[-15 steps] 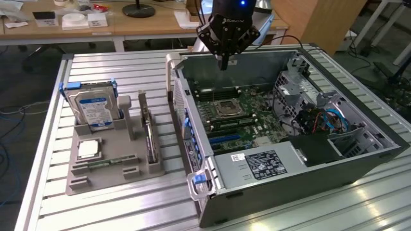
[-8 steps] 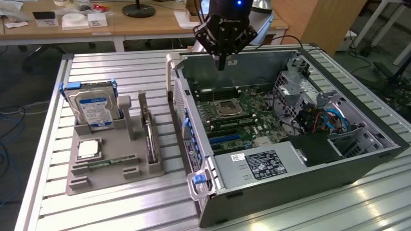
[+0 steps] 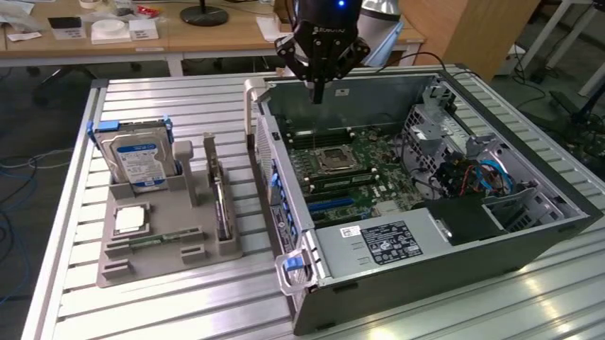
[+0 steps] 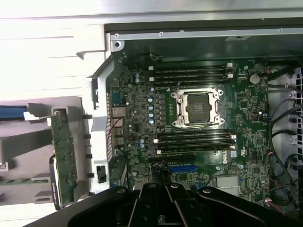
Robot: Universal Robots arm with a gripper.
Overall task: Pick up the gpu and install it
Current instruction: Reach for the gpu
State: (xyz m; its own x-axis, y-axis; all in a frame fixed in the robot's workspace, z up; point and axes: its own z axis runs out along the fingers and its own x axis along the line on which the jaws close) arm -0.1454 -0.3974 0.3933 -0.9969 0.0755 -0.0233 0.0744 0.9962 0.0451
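A slatted, silver aluminium work table [image 3: 170, 99] fills most of the exterior view. On it lies a large black and grey desktop computer case [image 3: 492, 255] on its side with its panel off, showing the green motherboard [image 3: 364, 170] and its square silver processor socket [image 3: 336, 159].

Just beside the case, on the exterior view's left, sits a flat grey plastic parts holder [image 3: 156, 265]. A silver hard drive with a blue label [image 3: 142, 159] stands upright in it. The gpu [image 3: 222, 212], a thin dark green-black card with a pale metal end bracket, stands on edge in a slot on the holder's side nearest the case, untouched. In the wrist view the gpu [image 4: 64, 151] shows outside the case wall.

The black robot gripper [image 3: 319, 93] hangs over the far end of the open case, well apart from the gpu. Its fingers look pressed together, with nothing between them; the wrist view shows the gripper [image 4: 165, 189] above the motherboard.

Behind the table stand pale wooden desks [image 3: 189, 39] with small white boxes and a round black lamp base [image 3: 204, 14]. Blue cable [image 3: 14, 177] lies on the dark floor.
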